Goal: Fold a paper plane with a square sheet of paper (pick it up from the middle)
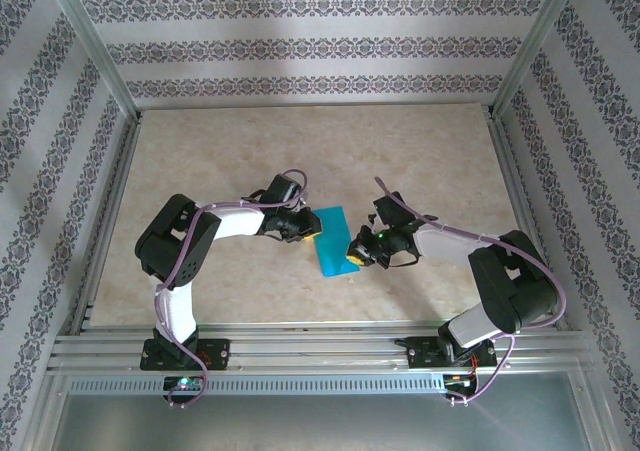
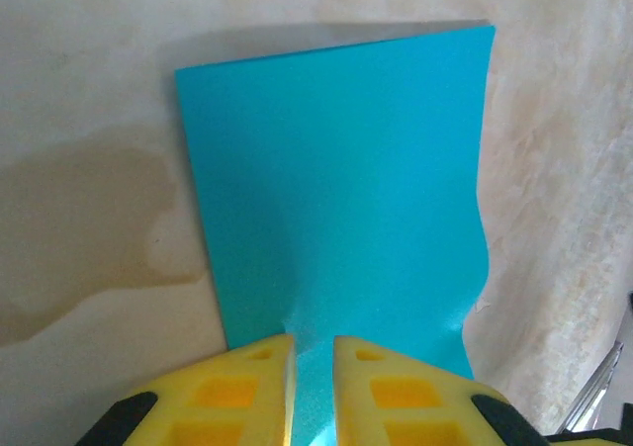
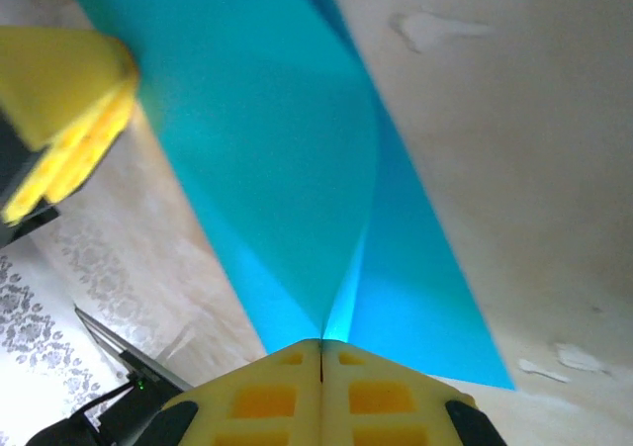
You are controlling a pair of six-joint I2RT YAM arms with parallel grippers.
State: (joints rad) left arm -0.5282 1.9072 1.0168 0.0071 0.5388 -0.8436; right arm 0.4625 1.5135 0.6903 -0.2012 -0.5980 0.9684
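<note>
The square sheet of paper (image 1: 332,239) is teal-blue and lies mid-table between my two grippers. My left gripper (image 1: 308,227) sits at its left edge. In the left wrist view the yellow fingers (image 2: 237,387) stand a narrow gap apart around a puckered ridge of the sheet (image 2: 336,169), so the left gripper (image 2: 314,367) is closing on it. My right gripper (image 1: 356,252) is at the sheet's near right edge. In the right wrist view that gripper (image 3: 321,352) is shut on the paper (image 3: 287,169), and a crease fans out from its tips. The sheet's right side is lifted.
The beige table (image 1: 300,151) is bounded by aluminium frame rails (image 1: 110,231) and patterned walls. A faint stain marks the surface left of the paper (image 2: 89,219). The left gripper's yellow finger (image 3: 69,100) shows across the sheet in the right wrist view.
</note>
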